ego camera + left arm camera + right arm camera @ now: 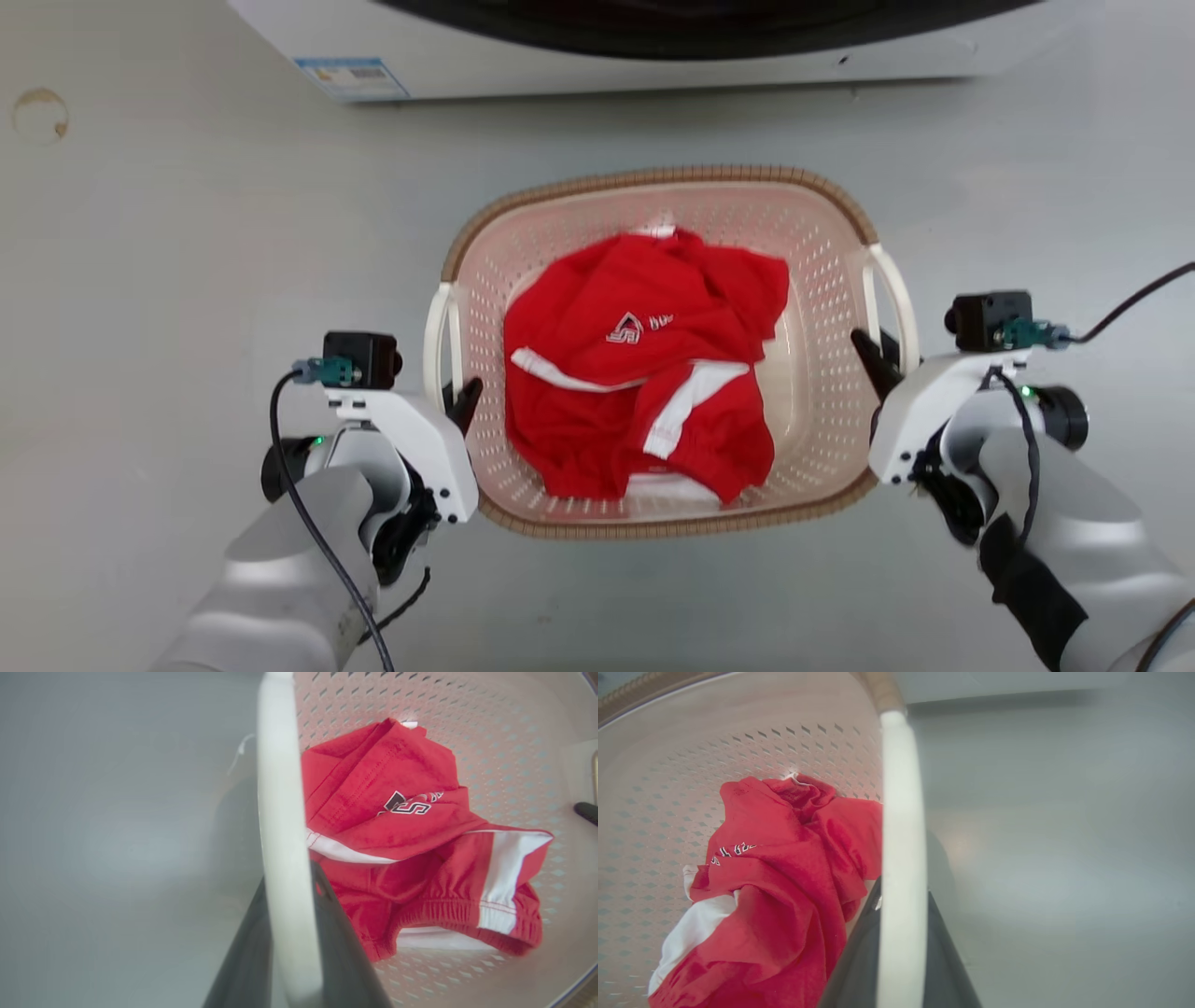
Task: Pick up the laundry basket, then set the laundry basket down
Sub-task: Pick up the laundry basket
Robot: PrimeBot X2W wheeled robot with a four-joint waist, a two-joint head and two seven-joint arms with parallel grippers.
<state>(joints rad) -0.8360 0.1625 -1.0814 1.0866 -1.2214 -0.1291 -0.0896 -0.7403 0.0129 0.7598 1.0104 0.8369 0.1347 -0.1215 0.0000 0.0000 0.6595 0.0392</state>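
Note:
The laundry basket [653, 177], pale pink and perforated with a brown woven-look rim, lies in the middle of the head view with a red and white garment [635, 373] inside. My left gripper [459, 399] is shut on its white left loop handle [435, 336]. In the left wrist view that handle [280, 812] runs between the two dark fingers [243, 961]. My right gripper [878, 359] is shut on the white right handle [898, 299]. The right wrist view shows this handle [901, 812] clamped between the fingers [859, 961]. Whether the basket rests on the floor I cannot tell.
The white washing machine [653, 47] with its dark door stands just beyond the basket's far rim. Grey floor [187, 280] spreads to both sides, with a brownish ring stain [39, 114] at the far left. Black cables trail from both wrists.

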